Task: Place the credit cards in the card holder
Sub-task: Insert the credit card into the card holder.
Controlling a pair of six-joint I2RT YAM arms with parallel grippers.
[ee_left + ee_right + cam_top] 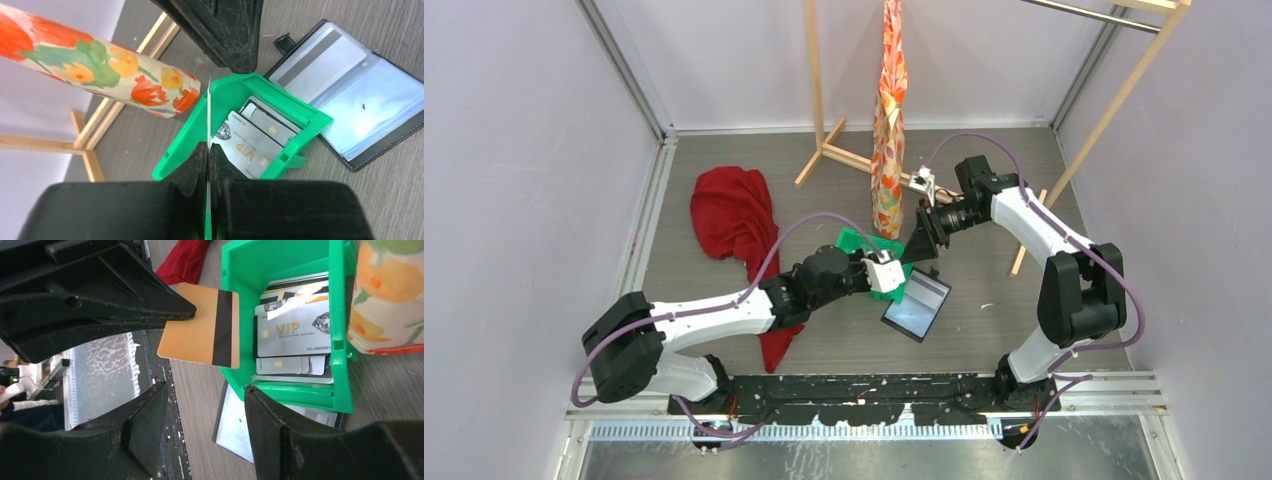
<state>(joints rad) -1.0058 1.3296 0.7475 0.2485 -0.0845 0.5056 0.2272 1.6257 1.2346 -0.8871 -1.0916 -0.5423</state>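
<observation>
The green tray holds several credit cards, a silver one marked VIP on top. My left gripper is shut on an orange-gold credit card with a dark stripe. That card shows edge-on in the left wrist view and hangs over the tray's near rim. The card holder lies open on the table beside the tray, one card in a clear sleeve. My right gripper stands open and holds nothing, just to the right of the orange card, behind the card holder.
A red cloth lies left of the tray. A floral fabric roll hangs from a wooden stand right behind the tray. A wooden rack leg slants along the right wall.
</observation>
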